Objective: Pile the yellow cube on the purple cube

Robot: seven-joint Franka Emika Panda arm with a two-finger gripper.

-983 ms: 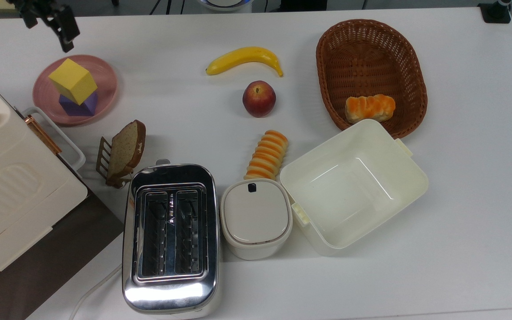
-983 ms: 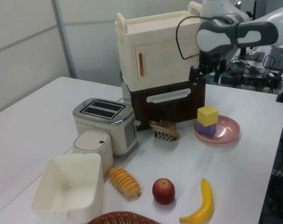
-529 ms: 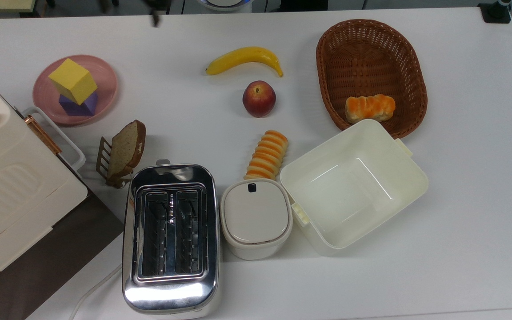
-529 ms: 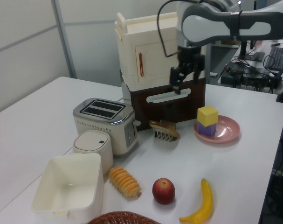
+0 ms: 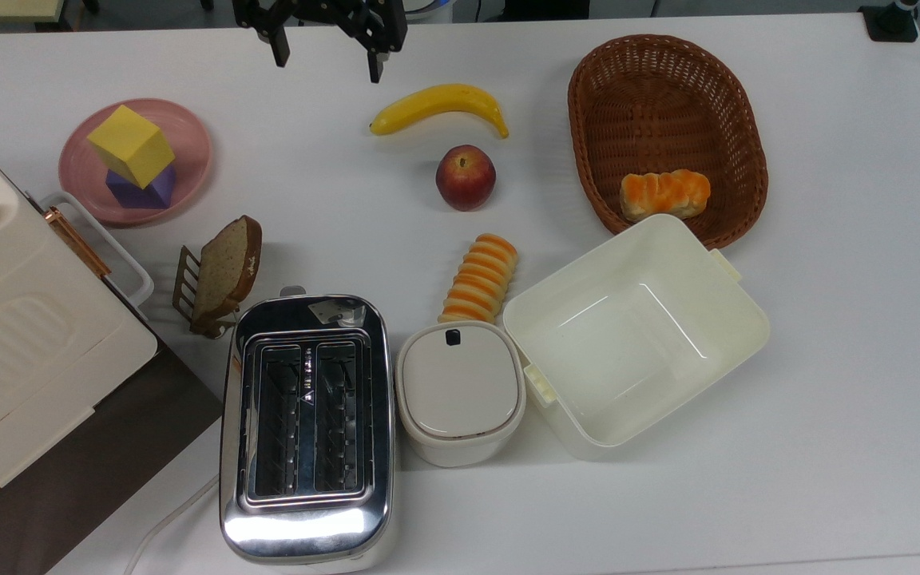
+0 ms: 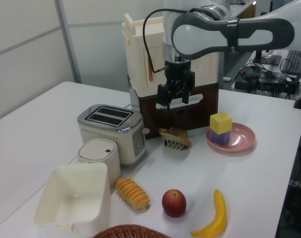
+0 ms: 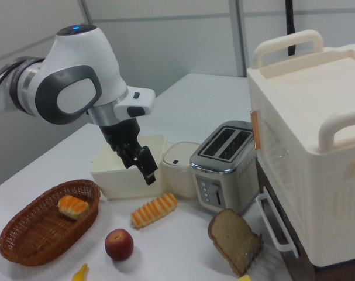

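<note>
Gripper spread wide and empty, high above the table

The gripper (image 5: 324,57) holds its fingers (image 5: 374,65) far apart, gripping and touching nothing; in the top view it hangs near the table's (image 5: 827,319) far edge, just left of the banana (image 5: 438,105); the yellow cube (image 5: 131,146) sits tilted atop the purple cube (image 5: 148,192) on the pink plate (image 5: 192,148), well apart from the gripper.

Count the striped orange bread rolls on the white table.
2. One striped orange bread roll lies inside the brown wicker basket; the other striped roll lies on the white table beside the open cream plastic box.
</note>
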